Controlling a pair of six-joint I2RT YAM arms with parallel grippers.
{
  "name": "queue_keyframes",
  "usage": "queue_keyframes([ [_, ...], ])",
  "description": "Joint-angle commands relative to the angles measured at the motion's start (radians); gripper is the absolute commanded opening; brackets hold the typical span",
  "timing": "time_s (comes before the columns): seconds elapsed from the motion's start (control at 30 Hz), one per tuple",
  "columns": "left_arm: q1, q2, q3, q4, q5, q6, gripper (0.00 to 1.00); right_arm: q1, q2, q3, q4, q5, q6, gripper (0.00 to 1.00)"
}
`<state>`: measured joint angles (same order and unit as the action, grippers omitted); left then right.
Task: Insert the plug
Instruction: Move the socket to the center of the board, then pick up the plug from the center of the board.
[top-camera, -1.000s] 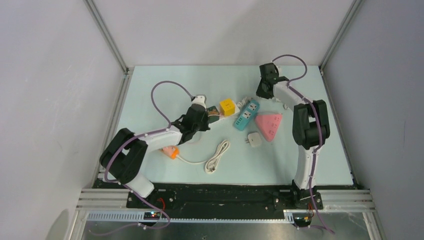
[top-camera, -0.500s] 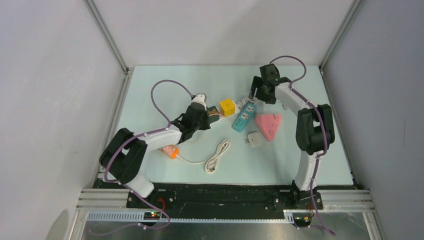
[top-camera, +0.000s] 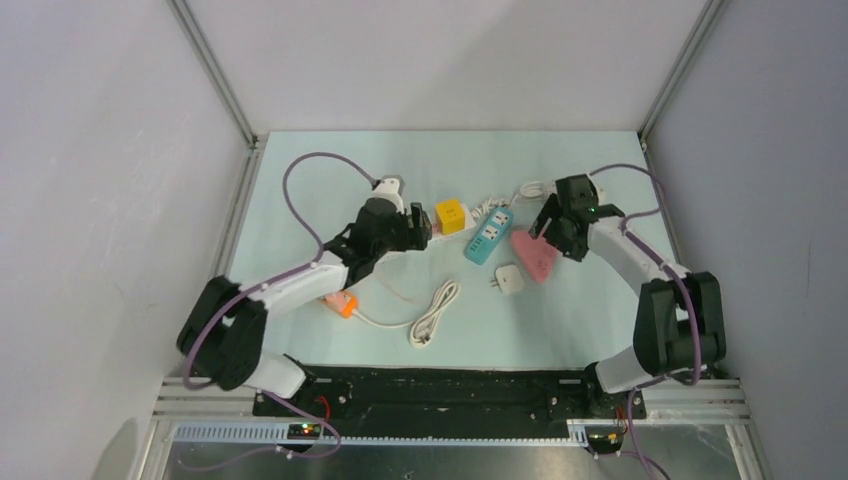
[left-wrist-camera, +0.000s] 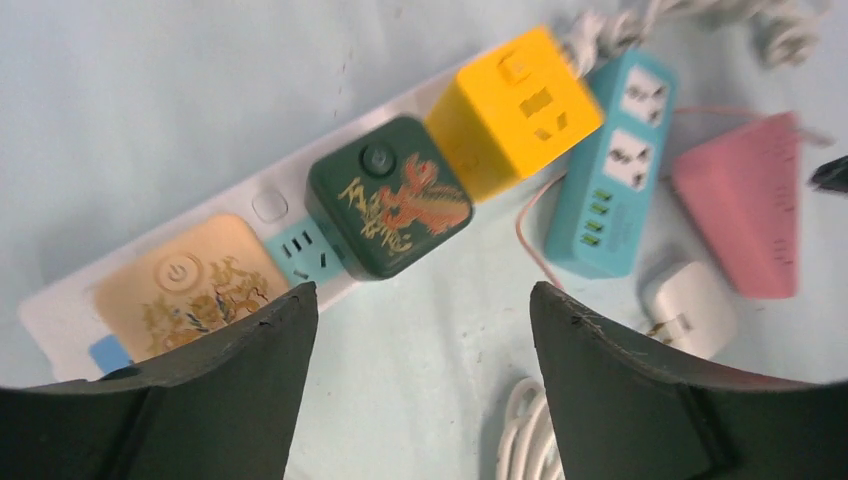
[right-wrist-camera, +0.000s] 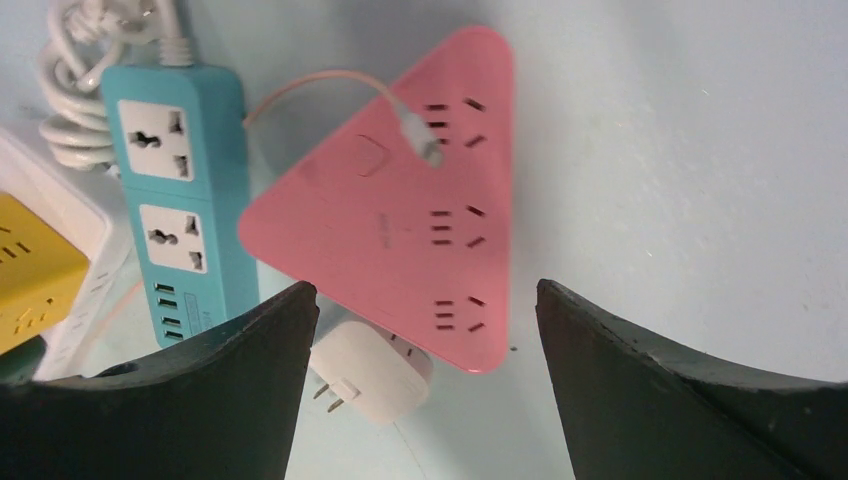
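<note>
A loose white plug (right-wrist-camera: 365, 375) with bare metal prongs lies on the table beside the pink triangular power strip (right-wrist-camera: 400, 200), also visible from above (top-camera: 510, 279). My right gripper (right-wrist-camera: 425, 290) hangs open above the pink strip's back right corner, holding nothing. On the left, a white power strip (left-wrist-camera: 270, 205) carries a beige cube (left-wrist-camera: 190, 290), a dark green dragon-printed cube (left-wrist-camera: 390, 198) and a yellow cube (left-wrist-camera: 515, 105). My left gripper (left-wrist-camera: 422, 295) stands open just above and in front of the green cube, with nothing between its fingers.
A blue power strip (top-camera: 488, 235) lies between the yellow cube and the pink strip. A coiled white cable (top-camera: 435, 315) runs to an orange plug (top-camera: 342, 303) near the left arm. A thin pink wire ends in a small connector (right-wrist-camera: 415, 135) on the pink strip.
Both grippers have gone from shut to open. The right arm swung from the back of the table forward to above the pink strip. The left gripper shifted slightly toward the back.
</note>
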<state>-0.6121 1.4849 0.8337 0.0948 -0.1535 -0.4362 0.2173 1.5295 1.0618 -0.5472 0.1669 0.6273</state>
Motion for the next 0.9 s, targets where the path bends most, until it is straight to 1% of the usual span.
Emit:
queue_keyframes([
  [0.0,0.01,-0.153,0.033,0.001,-0.002,0.039,0.85,-0.051,-0.119,-0.086,0.071,-0.063,0.112,0.84],
  [0.17,-0.014,-0.221,0.111,-0.07,0.031,0.047,0.88,-0.136,-0.181,-0.195,0.15,-0.151,0.149,0.84],
  [0.23,-0.038,-0.219,0.143,-0.08,0.055,0.035,0.88,-0.167,-0.187,-0.228,0.183,-0.218,0.155,0.83],
  [0.27,-0.054,-0.211,0.162,-0.081,0.09,0.023,0.88,-0.176,-0.191,-0.25,0.206,-0.254,0.158,0.83],
  [0.33,-0.085,-0.158,0.231,-0.079,0.169,-0.018,0.87,-0.191,-0.201,-0.282,0.238,-0.29,0.168,0.82],
  [0.37,-0.098,-0.106,0.29,-0.079,0.213,-0.061,0.87,-0.195,-0.204,-0.291,0.244,-0.301,0.178,0.81],
  [0.4,-0.124,-0.074,0.319,-0.078,0.232,-0.075,0.87,-0.196,-0.212,-0.305,0.257,-0.304,0.182,0.81],
  [0.43,-0.137,-0.007,0.376,-0.075,0.259,-0.119,0.86,-0.2,-0.215,-0.318,0.261,-0.307,0.19,0.8],
  [0.47,-0.163,0.058,0.401,-0.07,0.269,-0.143,0.85,-0.203,-0.225,-0.325,0.265,-0.307,0.193,0.79],
  [0.5,-0.173,0.093,0.446,-0.048,0.296,-0.193,0.83,-0.207,-0.231,-0.337,0.263,-0.303,0.197,0.78],
  [0.53,-0.194,0.159,0.463,-0.034,0.311,-0.218,0.81,-0.234,-0.241,-0.342,0.254,-0.302,0.197,0.78],
  [0.57,-0.204,0.188,0.492,-0.006,0.334,-0.259,0.8,-0.246,-0.246,-0.346,0.243,-0.296,0.194,0.77],
  [0.6,-0.221,0.238,0.501,0.008,0.34,-0.28,0.8,-0.27,-0.257,-0.346,0.217,-0.29,0.19,0.76],
  [0.67,-0.24,0.3,0.517,0.06,0.346,-0.334,0.82,-0.305,-0.283,-0.349,0.184,-0.269,0.176,0.76],
  [0.73,-0.256,0.355,0.53,0.107,0.339,-0.358,0.87,-0.336,-0.319,-0.354,0.163,-0.256,0.17,0.76],
  [0.77,-0.273,0.373,0.538,0.117,0.303,-0.35,0.91,-0.343,-0.332,-0.36,0.159,-0.243,0.168,0.76],
  [0.87,-0.292,0.461,0.577,0.119,0.228,-0.36,0.95,-0.371,-0.391,-0.365,0.154,-0.212,0.15,0.7],
])
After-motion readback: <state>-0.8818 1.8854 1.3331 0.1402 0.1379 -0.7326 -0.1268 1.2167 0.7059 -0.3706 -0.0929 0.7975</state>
